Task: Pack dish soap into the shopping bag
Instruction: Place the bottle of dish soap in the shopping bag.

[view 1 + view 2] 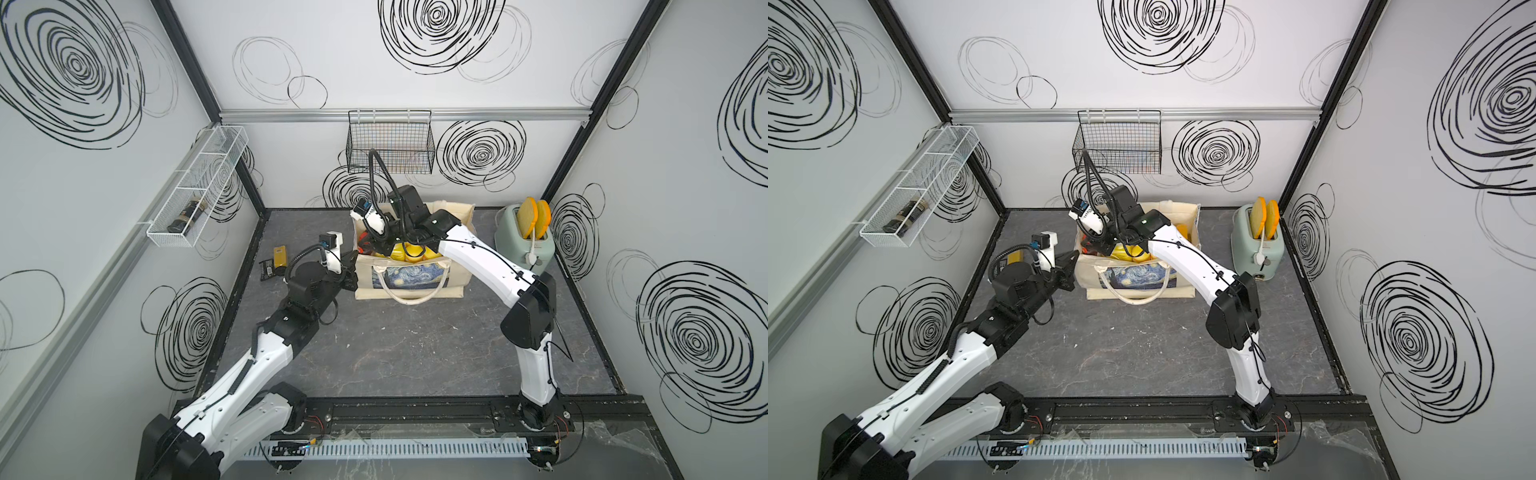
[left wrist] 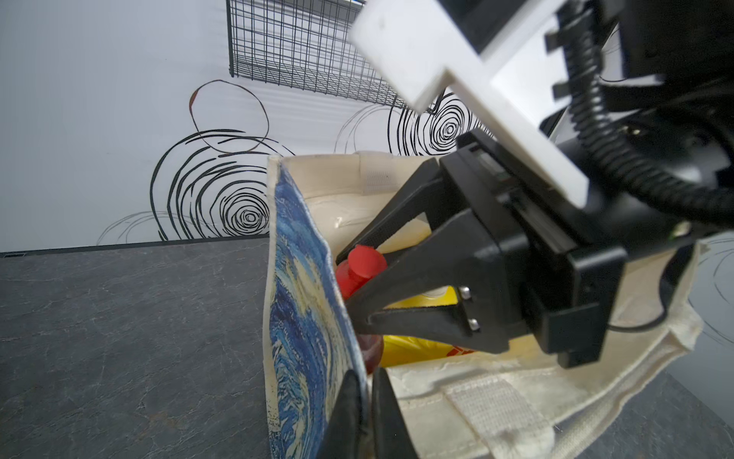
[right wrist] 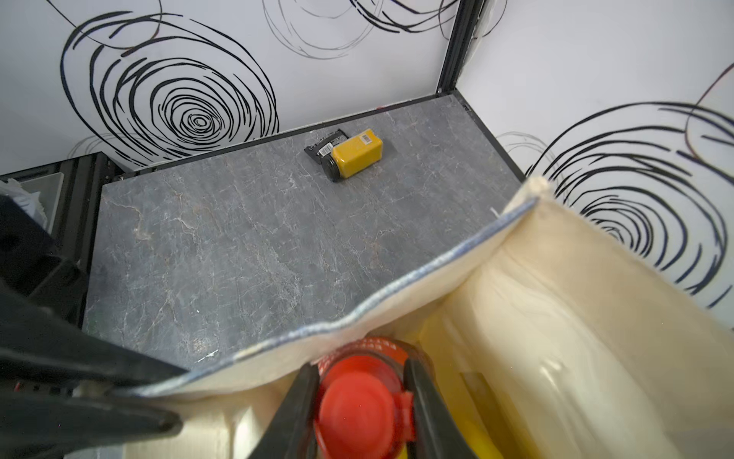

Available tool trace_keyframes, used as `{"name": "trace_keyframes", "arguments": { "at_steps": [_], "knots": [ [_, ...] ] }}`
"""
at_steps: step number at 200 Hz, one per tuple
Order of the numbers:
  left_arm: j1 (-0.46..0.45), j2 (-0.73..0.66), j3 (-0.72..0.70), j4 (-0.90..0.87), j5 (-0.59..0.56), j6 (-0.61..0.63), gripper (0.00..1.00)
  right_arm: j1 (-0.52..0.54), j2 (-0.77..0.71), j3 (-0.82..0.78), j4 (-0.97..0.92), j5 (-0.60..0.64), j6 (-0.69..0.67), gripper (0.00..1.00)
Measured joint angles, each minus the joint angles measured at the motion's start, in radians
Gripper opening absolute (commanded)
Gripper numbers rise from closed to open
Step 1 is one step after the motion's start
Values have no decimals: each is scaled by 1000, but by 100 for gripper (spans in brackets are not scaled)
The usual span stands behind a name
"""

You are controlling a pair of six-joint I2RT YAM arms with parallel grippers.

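**Red-Top Bottle Inside the Bag**

The right gripper (image 3: 359, 367) is closed on the red cap of the dark red bottle (image 3: 357, 413). The bottle is just inside the shopping bag (image 1: 455, 278), close to its side wall. The left gripper (image 2: 367, 381) is pinched tight on that side wall. Yellow bottles (image 1: 405, 251) sit in the bag too.

Cream shopping bag (image 1: 368, 284) bears blue-and-yellow swirls; the bottle (image 3: 357, 409) is red-capped.

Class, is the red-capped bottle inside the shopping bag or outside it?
Inside: the red-capped bottle sits within the shopping bag walls, its cap clamped by the right gripper.
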Motion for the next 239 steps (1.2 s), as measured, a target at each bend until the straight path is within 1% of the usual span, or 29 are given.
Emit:
{"name": "trace_keyframes", "arguments": {
  "at_steps": [48,82,115,150,185,216,239],
  "knots": [
    [0,-1,0,0,0,0,0,3,-11,-27,33,23,15,0],
    [-1,-1,0,0,0,0,0,15,-16,-33,40,70,24,0],
    [-1,-1,0,0,0,0,0,45,-26,-40,35,148,37,0],
    [-1,-1,0,0,0,0,0,98,-27,-42,31,273,45,0],
    [-1,-2,0,-1,0,0,0,130,-65,-110,64,371,68,0],
    [-1,-2,0,1,3,0,0,127,-117,-196,119,380,102,0],
    [-1,-3,0,3,5,0,0,106,-149,-249,153,336,132,0]
  ]
}}
